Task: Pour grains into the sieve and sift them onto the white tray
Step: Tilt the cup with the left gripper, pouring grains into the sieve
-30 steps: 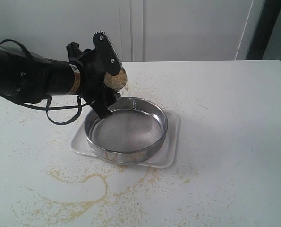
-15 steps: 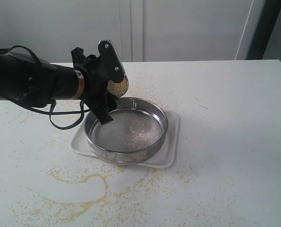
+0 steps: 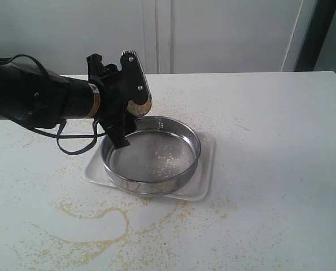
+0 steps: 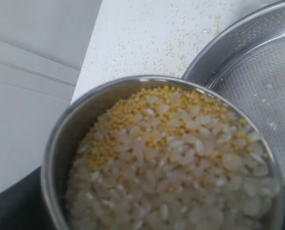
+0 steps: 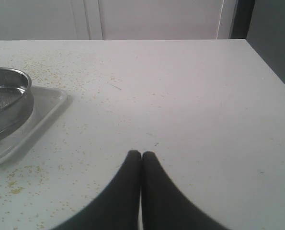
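**Pale grains had landed on the mesh since a second before**

Back then the mesh had been bare; by this moment a scatter of whitish grains (image 3: 159, 164) lay on it, and the cup (image 3: 142, 105) had rolled further over.

The left fingers (image 3: 135, 76) stood spread wide, clamped on either side of that small steel cup. It hung just over the far-left rim of the sieve (image 3: 173, 179), tipped well off upright, its mouth turned toward the mesh. It was packed with yellow meal and paler bits.

The sieve sat level, open side up, inside the white tray (image 3: 204, 180). Spilled grain streaked the surface (image 3: 269, 141) around them.

The right fingers (image 5: 152, 191) were pressed together, holding nothing, well apart from the tray.
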Robot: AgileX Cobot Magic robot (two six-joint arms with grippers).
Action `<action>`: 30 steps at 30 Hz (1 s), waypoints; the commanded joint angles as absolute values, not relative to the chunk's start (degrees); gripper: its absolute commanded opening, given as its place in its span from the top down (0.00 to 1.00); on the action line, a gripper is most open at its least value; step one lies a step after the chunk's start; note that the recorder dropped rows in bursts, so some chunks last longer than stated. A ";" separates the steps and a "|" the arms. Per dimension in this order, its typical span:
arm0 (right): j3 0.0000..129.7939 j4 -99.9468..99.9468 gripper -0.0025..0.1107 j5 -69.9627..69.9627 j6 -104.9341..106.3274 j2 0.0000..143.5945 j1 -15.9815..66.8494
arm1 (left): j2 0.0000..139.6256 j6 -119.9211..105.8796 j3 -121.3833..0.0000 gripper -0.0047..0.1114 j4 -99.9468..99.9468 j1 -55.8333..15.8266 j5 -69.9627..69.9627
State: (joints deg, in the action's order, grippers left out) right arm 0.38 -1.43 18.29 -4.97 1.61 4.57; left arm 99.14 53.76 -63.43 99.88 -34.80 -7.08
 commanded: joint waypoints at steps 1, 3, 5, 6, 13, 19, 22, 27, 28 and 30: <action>0.00 -1.53 0.98 17.88 -4.92 1.24 4.65 | 98.38 51.09 -64.00 0.96 99.95 -35.13 -6.18; 0.00 -1.53 0.98 17.88 -4.92 1.24 4.65 | 98.38 49.66 -64.00 0.96 99.95 -35.13 -6.06; 0.00 -1.53 0.98 17.88 -4.92 1.24 4.65 | 98.38 48.65 -64.00 0.96 99.95 -35.13 -5.90; 0.00 -1.53 0.98 17.88 -4.92 1.24 4.65 | 98.38 48.53 -64.00 0.96 99.95 -35.13 -5.78; 0.00 -1.53 0.98 17.88 -4.92 1.24 4.65 | 98.38 47.39 -64.00 0.96 99.95 -35.13 -5.88; 0.00 -1.53 0.98 17.88 -4.92 1.24 4.65 | 98.38 46.47 -64.00 0.96 99.95 -35.13 -5.88; 0.00 -1.53 0.98 17.88 -4.92 1.24 4.65 | 98.38 46.47 -64.00 0.96 99.95 -35.13 -5.88; 0.00 -1.53 0.98 17.88 -4.92 1.24 4.65 | 98.38 46.07 -64.00 0.96 99.95 -35.13 -5.88; 0.00 -1.53 0.98 17.88 -4.92 1.24 4.65 | 98.38 45.80 -64.00 0.96 99.95 -35.13 -5.88; 0.00 -1.53 0.98 17.88 -4.92 1.24 4.65 | 98.38 44.95 -64.00 0.96 99.95 -35.13 -5.88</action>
State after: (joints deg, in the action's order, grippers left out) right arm 0.38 -1.43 18.29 -4.97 1.61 4.57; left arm 99.14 45.78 -63.43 99.88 -34.80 -6.71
